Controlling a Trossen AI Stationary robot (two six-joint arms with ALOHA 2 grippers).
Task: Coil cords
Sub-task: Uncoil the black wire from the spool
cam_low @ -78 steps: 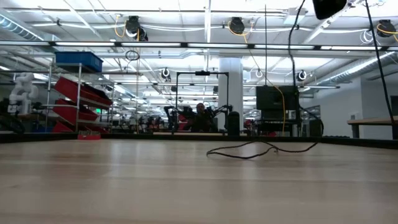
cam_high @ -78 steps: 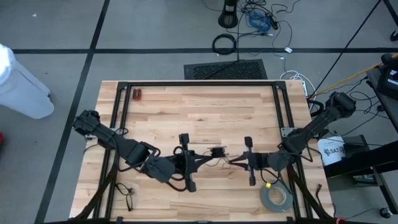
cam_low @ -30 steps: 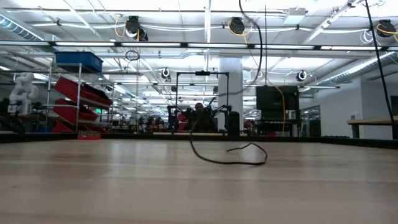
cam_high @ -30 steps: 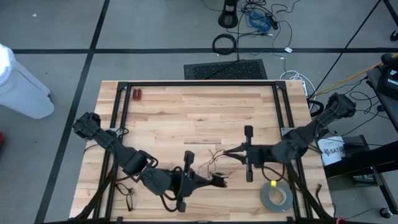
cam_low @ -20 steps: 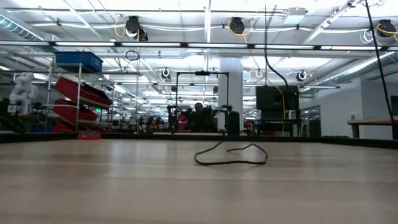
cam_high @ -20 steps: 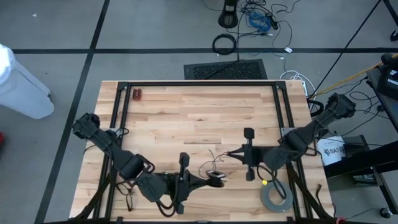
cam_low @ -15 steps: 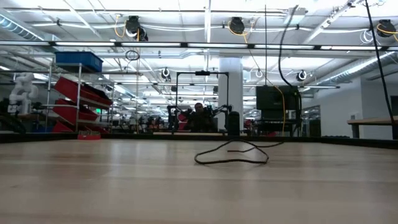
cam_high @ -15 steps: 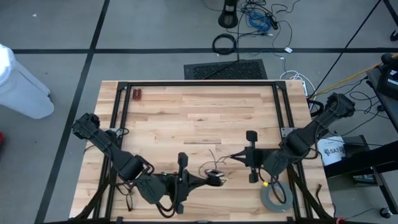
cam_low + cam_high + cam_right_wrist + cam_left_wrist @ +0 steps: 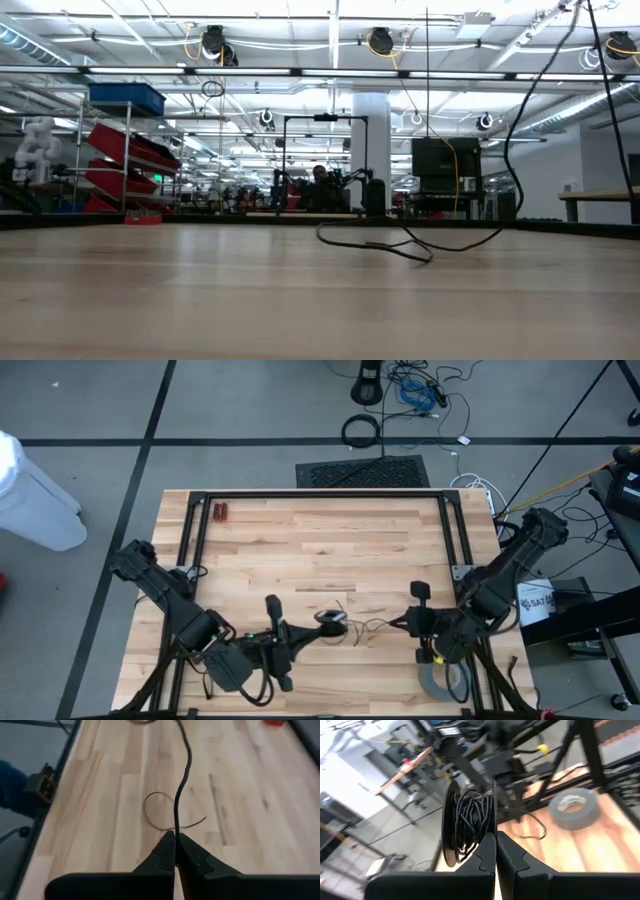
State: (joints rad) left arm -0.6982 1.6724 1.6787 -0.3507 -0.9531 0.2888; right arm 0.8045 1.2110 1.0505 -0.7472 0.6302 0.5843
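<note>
Crosswise, cord [image 9: 368, 626] between both pinched grippers.

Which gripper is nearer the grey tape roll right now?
Right. The right gripper sits just up-table of the grey tape roll at the near right corner; the left gripper is farther, toward the table's middle.

My left arm reaches in high from the table's left side, elbow bent, wrist stretched toward the middle of the near edge. Its left gripper [image 9: 322, 622] is pinched closed, fingers [image 9: 487, 851] pressed together. My right arm folds down from the right side, and its right gripper [image 9: 395, 625] points leftward, fingers [image 9: 170, 847] clamped together too.
</note>
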